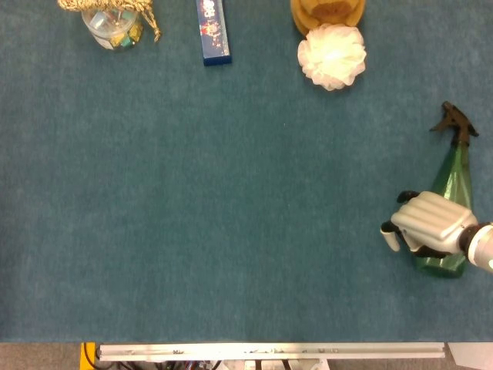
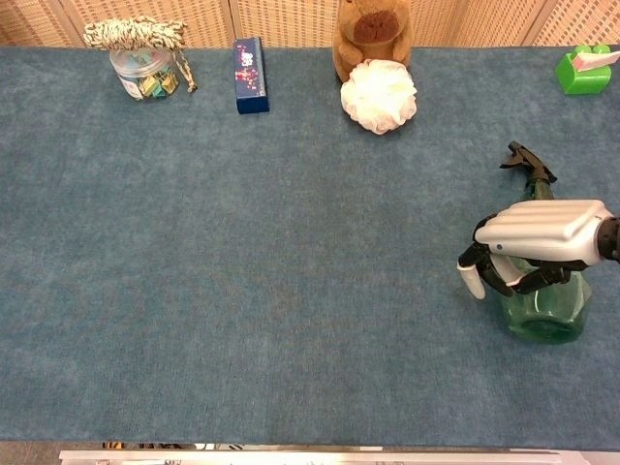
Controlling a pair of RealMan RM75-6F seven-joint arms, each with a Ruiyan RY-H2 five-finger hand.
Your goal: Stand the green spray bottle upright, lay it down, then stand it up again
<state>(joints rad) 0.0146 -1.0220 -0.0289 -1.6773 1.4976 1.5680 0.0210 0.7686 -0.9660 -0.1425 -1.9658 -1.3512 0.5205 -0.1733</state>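
The green spray bottle [image 1: 454, 168] lies tilted near the table's right edge. Its black trigger head [image 1: 454, 123] points to the far side and its wide base [image 2: 544, 312] faces the near side. My right hand [image 1: 428, 224] lies over the bottle's lower body with its fingers curled around it, and it shows in the chest view too [image 2: 544, 235]. A white fingertip sticks out on the left. The hand hides the middle of the bottle. Neither view shows my left hand.
Along the far edge stand a rope-topped glass jar [image 2: 141, 60], a blue box [image 2: 250, 75], a brown plush toy [image 2: 370, 31] with a white puff [image 2: 379, 95] before it, and a green object [image 2: 582, 69] at the far right corner. The bottle sits close to the right edge of the blue cloth [image 2: 242, 262].
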